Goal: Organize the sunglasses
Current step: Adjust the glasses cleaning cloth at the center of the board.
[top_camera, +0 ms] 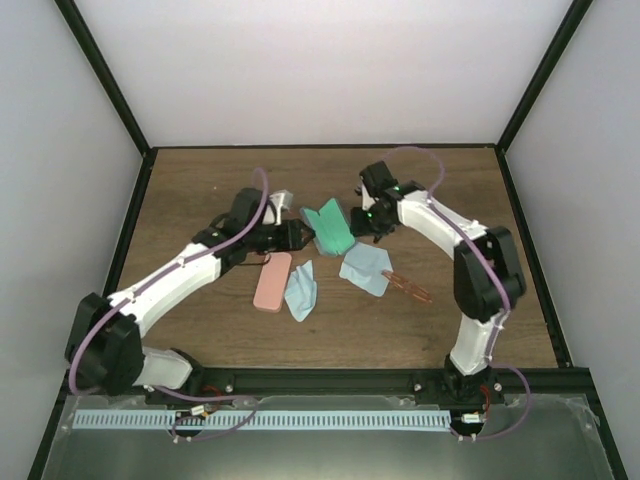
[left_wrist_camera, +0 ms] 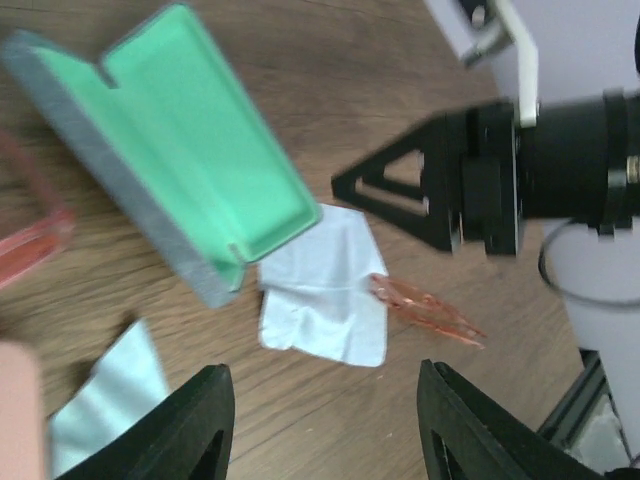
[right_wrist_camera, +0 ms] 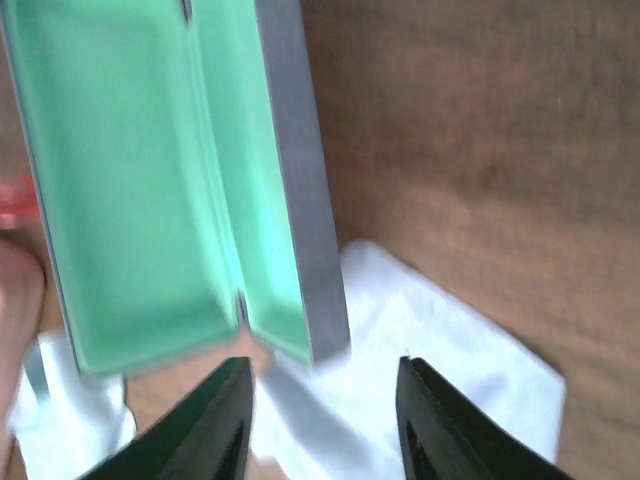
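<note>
The orange-red sunglasses (top_camera: 410, 287) lie folded on the table right of a light blue cloth (top_camera: 366, 268); they also show in the left wrist view (left_wrist_camera: 425, 308). A reddish-pink translucent piece (left_wrist_camera: 30, 235) shows at the left edge beside the open case; I cannot tell whether it is the other pair. The grey-blue case (top_camera: 330, 228) lies open with its green lining up (left_wrist_camera: 170, 140) (right_wrist_camera: 150, 180). My left gripper (top_camera: 298, 235) (left_wrist_camera: 322, 375) is open and empty, just left of the case. My right gripper (top_camera: 372, 222) (right_wrist_camera: 322, 370) is open and empty, above the case's right end and the cloth (right_wrist_camera: 430, 380).
A closed pink case (top_camera: 272, 281) lies at front left, with a second light blue cloth (top_camera: 302, 290) beside it. The black frame and white walls bound the table. In the left wrist view my right gripper's fingers (left_wrist_camera: 400, 185) hang above the first cloth (left_wrist_camera: 325, 290).
</note>
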